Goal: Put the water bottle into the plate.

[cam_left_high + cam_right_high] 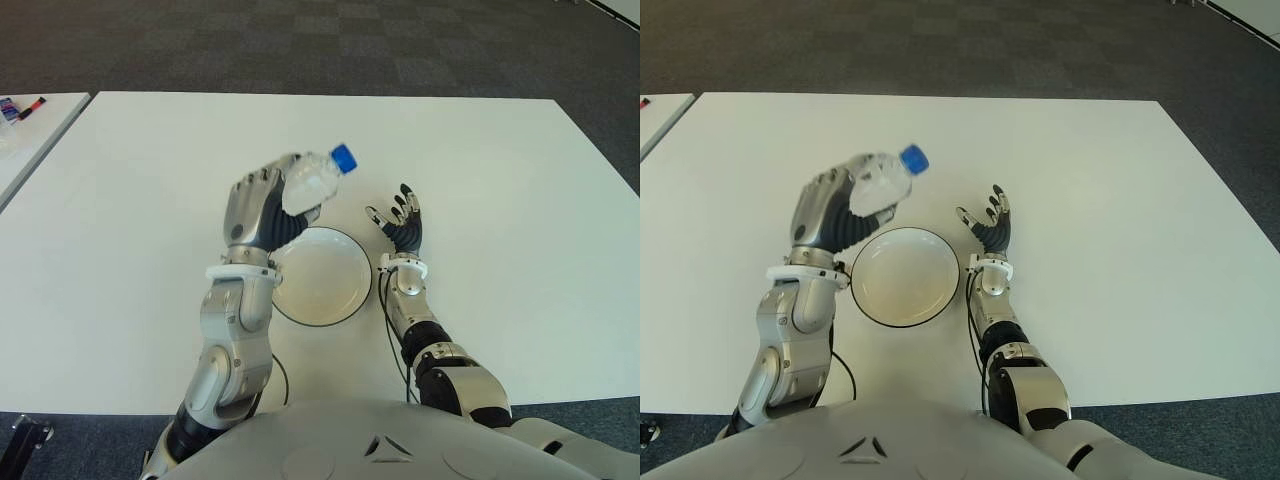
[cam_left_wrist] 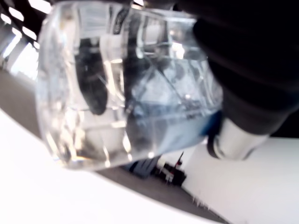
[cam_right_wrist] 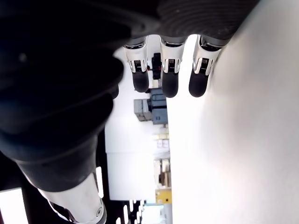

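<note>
My left hand (image 1: 262, 205) is shut on a clear water bottle (image 1: 314, 180) with a blue cap (image 1: 343, 157). It holds the bottle tilted in the air above the far left rim of the white plate (image 1: 318, 280), cap pointing right and away. The left wrist view is filled by the bottle (image 2: 126, 88), with fingers wrapped around it. The plate is round, with a dark rim, and lies on the white table (image 1: 500, 200) with nothing in it. My right hand (image 1: 402, 225) shows just right of the plate, fingers spread, holding nothing.
A second white table (image 1: 30, 140) at the far left carries small items (image 1: 20, 107). Dark carpet (image 1: 320, 40) lies beyond the table's far edge. Black cables (image 1: 385, 320) run beside my right forearm.
</note>
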You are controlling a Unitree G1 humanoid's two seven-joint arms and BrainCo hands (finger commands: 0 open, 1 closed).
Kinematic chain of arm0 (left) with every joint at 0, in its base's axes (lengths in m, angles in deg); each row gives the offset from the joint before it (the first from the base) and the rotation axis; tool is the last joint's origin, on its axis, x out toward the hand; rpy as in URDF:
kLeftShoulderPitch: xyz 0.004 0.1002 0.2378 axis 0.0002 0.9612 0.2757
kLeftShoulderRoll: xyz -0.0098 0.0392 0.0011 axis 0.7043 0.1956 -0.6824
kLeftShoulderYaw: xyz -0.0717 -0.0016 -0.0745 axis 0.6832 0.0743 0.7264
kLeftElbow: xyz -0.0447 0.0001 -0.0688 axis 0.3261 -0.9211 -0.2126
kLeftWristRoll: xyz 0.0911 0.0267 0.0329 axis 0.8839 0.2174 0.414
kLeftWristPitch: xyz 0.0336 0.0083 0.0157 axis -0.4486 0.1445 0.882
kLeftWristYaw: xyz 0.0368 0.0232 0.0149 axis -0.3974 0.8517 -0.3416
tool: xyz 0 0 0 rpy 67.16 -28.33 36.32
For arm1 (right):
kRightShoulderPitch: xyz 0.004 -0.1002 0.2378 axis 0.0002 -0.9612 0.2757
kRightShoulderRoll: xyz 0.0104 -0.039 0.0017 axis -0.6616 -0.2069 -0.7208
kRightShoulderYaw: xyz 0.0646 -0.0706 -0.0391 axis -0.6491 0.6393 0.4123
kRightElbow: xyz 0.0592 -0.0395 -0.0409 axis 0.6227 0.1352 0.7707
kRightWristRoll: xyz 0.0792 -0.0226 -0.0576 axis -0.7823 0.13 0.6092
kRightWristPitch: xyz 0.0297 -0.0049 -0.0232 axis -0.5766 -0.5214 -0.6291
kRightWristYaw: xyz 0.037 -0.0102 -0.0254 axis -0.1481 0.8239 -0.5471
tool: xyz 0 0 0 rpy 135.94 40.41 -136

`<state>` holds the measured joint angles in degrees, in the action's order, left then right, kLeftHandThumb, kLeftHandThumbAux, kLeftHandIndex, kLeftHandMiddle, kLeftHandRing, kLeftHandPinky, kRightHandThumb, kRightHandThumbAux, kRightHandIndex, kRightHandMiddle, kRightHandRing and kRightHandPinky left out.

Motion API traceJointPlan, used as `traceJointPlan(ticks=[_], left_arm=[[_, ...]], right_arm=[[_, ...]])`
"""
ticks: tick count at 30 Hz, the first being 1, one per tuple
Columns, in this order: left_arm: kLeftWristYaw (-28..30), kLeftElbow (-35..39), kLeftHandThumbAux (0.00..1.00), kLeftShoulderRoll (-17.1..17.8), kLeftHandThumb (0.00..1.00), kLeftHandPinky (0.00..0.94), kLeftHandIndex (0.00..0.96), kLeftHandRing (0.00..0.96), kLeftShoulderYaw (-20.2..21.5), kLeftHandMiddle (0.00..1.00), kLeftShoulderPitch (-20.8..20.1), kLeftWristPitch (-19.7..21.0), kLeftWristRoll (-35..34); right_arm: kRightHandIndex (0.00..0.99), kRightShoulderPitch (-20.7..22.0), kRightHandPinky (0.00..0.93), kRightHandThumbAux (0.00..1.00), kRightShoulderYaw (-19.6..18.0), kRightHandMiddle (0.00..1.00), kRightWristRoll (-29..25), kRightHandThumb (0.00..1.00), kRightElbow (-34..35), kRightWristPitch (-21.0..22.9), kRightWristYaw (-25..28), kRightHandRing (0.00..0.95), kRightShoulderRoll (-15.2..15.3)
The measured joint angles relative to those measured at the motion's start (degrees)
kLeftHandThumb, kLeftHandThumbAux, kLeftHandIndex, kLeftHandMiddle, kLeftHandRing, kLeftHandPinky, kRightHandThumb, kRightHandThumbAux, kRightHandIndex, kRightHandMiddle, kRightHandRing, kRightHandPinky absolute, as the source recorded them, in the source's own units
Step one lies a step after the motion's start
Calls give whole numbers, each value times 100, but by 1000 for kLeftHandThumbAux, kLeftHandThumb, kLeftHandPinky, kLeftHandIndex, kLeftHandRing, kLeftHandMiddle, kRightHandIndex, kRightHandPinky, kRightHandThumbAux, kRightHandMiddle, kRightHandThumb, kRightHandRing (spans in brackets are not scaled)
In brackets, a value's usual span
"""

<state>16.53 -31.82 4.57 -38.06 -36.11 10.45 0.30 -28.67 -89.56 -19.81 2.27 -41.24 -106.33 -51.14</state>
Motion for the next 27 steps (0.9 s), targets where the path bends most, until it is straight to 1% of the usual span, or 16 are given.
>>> traceJointPlan(ticks=[3,6,17,19,25,27], left_arm=[[17,-71,665,44,857,814,406,859,-6,542,101,-3,-114],[17,-109,665,80,857,841,406,862,-40,542,139,-18,-130],[17,-256,665,143,857,863,408,868,-117,546,174,-99,-177],[17,-316,665,144,857,858,407,866,-116,545,167,-115,-188],[11,-711,666,126,855,801,403,856,-115,538,98,-198,-351],[2,-838,667,106,855,770,403,853,-114,537,96,-210,-406]], right_arm=[[120,5,139,884,-6,98,1,16,-6,1,0,98,-3],[120,8,142,895,-5,99,3,7,-29,2,-1,98,-3],[120,29,145,914,1,98,7,0,-81,-3,0,98,-13],[119,32,146,914,1,97,6,0,-81,-3,3,98,-15],[110,38,146,912,-1,88,0,0,-87,-1,96,91,-17],[108,39,147,911,-3,87,-2,0,-88,0,135,90,-17]])
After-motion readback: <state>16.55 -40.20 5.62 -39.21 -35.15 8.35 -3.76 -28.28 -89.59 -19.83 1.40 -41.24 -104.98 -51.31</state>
